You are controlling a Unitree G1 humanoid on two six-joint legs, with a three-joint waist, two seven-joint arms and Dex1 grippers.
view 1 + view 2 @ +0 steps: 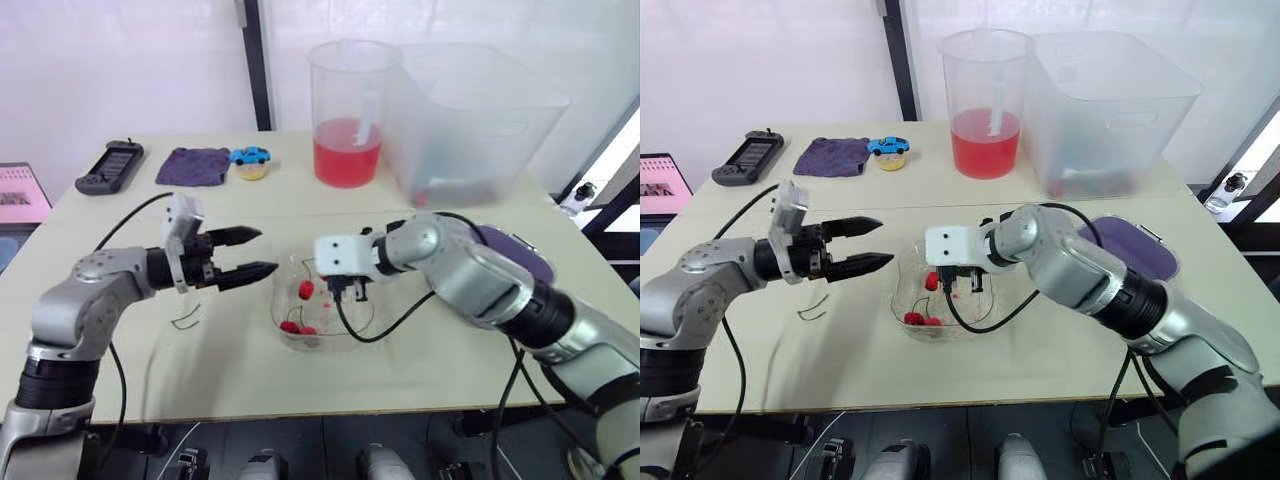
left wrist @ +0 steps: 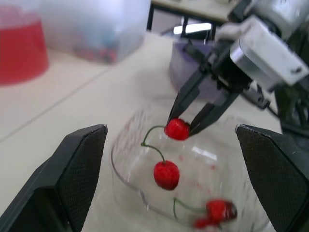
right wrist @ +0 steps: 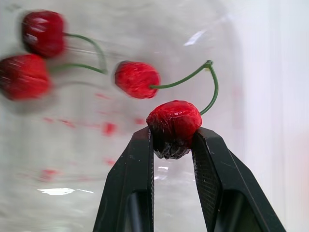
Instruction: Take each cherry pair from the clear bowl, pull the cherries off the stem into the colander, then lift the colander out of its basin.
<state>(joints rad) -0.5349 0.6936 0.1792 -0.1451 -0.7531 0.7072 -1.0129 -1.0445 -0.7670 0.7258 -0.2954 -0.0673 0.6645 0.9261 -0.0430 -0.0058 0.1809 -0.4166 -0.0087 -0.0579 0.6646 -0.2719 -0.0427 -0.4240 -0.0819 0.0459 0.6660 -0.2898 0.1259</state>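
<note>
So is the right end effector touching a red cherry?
Touching. The right wrist view shows the right end effector shut on a small round red cherry, with both black fingers pressed against its sides.

Bright, even light, pale glowing wall (image 1: 120,60) behind, soft faint shadows on table (image 1: 250,380), glare spots in clear bowl (image 2: 205,153)

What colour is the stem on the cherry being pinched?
Green: the stem of the cherry shows best in the right wrist view.
</note>
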